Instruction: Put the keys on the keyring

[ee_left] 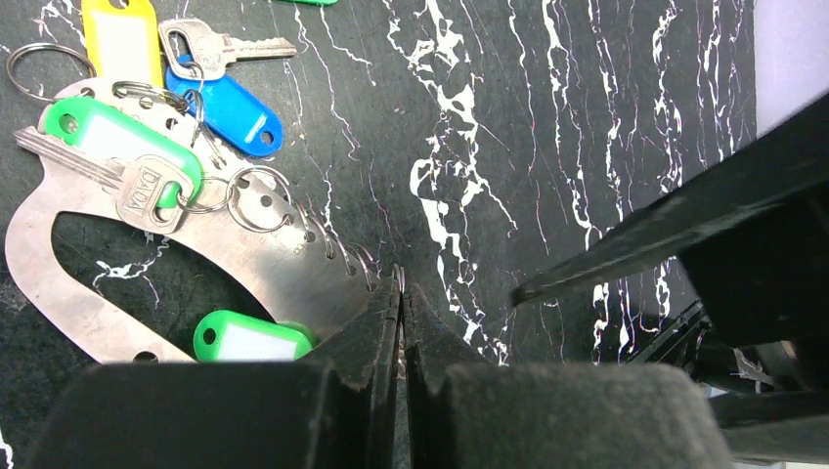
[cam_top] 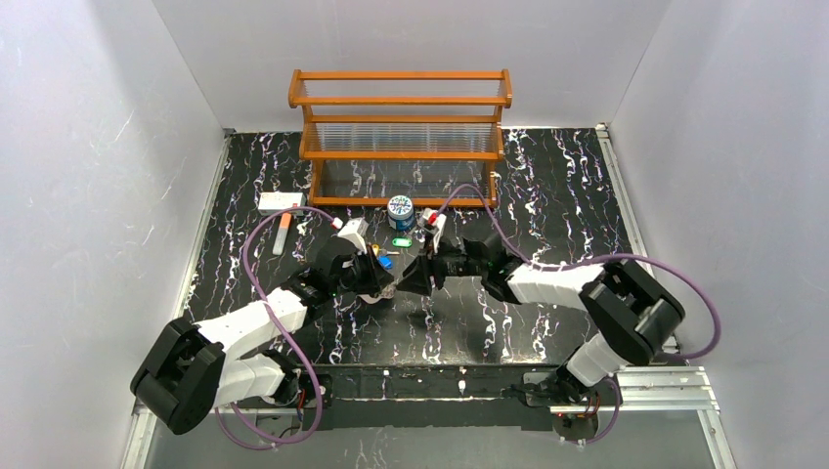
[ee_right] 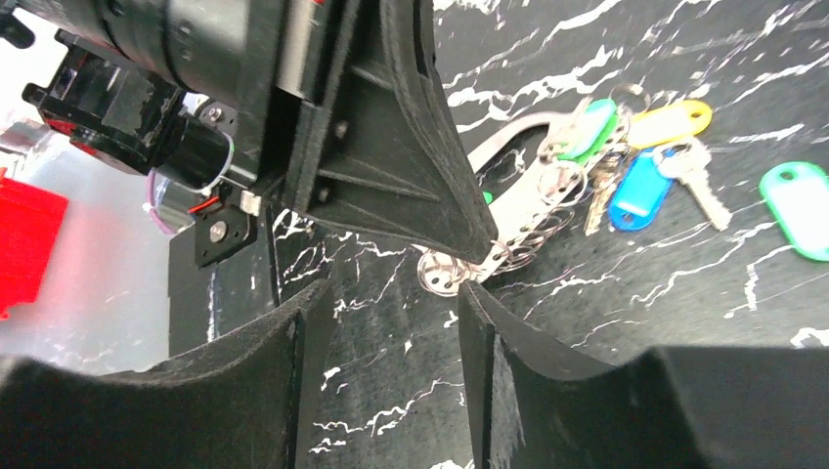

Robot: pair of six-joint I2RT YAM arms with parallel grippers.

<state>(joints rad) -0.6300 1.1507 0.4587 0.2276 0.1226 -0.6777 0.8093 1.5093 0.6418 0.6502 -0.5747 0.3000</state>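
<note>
Two tools meet nose to nose over the dark marbled bench (cam_top: pixel 547 195). The left tool (ee_left: pixel 401 303) has its jaws pressed together on the rim of the keyring (ee_left: pixel 59 283). This looks meant to pin the flat silvery loop steady, with its row of small split rings (ee_right: pixel 533 234) offered to the other arm. The right tool (ee_right: pixel 391 332) stands with jaws apart and empty, its fingertips just short of the end ring (ee_right: pixel 440 274). The green key (ee_left: pixel 117 137), blue key (ee_left: pixel 230 107) and yellow key (ee_left: pixel 122 34) cluster at the keyring's far end. A loose green tag (ee_right: pixel 797 210) lies apart on the bench.
</note>
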